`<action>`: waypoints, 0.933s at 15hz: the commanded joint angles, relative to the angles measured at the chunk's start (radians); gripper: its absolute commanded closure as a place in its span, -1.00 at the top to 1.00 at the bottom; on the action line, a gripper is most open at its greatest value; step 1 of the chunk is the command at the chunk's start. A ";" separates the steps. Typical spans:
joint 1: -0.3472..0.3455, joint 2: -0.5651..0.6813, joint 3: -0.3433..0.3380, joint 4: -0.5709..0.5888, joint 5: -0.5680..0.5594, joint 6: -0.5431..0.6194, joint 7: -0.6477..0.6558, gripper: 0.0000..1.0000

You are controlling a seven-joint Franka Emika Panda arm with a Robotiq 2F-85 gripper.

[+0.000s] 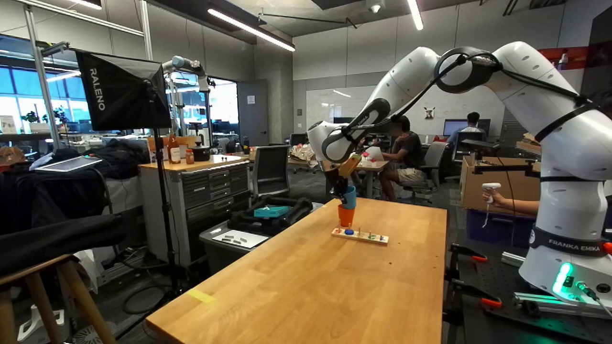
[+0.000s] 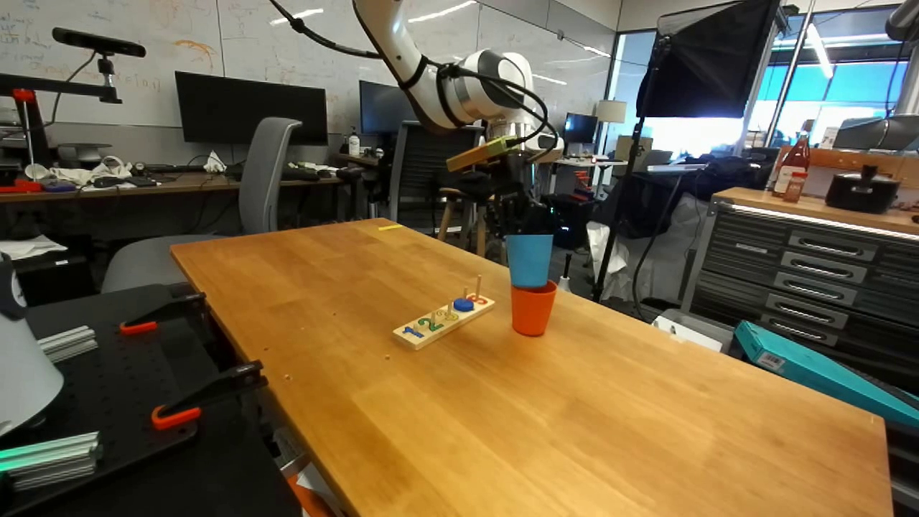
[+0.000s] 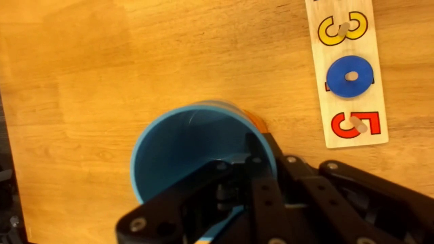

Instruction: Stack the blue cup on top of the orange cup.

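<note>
Holds the blue plastic cup (image 2: 530, 260) roughly upright, mouth up, straight over the orange plastic cup (image 2: 532, 310), with its base level with the orange rim in both exterior views; unclear whether resting there or hanging just clear. Pinches the blue wall with the pincer (image 3: 263, 145), with 1 side inside the cup and 1 outside in the wrist view. Has the orange plastic cup upright on the wooden counter (image 2: 610, 402), near the long edge away from the robot base (image 1: 545, 272). Carries, just beside and apart from the orange plastic cup, a wooden number peg board (image 2: 454, 322) marked 1, 2, 3 and 5, with a blue ring (image 3: 352, 63) over the peg between 3 and 5. Bears a strip of yellow tape (image 1: 203, 296) farther along that long edge, near a corner. Beyond the same edge, has a teal box (image 2: 826, 370). At the opposite long edge, has 2 orange-and-black clamps (image 2: 176, 418) and, bent over the counter from there, the white Franka Emika arm (image 1: 406, 79).
</note>
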 commanded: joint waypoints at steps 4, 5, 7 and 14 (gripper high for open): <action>-0.005 0.012 -0.005 0.034 -0.005 0.003 0.010 -1.00; -0.007 0.015 -0.003 0.041 -0.001 0.004 0.011 -0.98; -0.008 0.018 -0.003 0.052 0.002 0.004 0.012 -0.98; -0.017 0.033 -0.004 0.084 0.007 -0.001 0.015 -0.40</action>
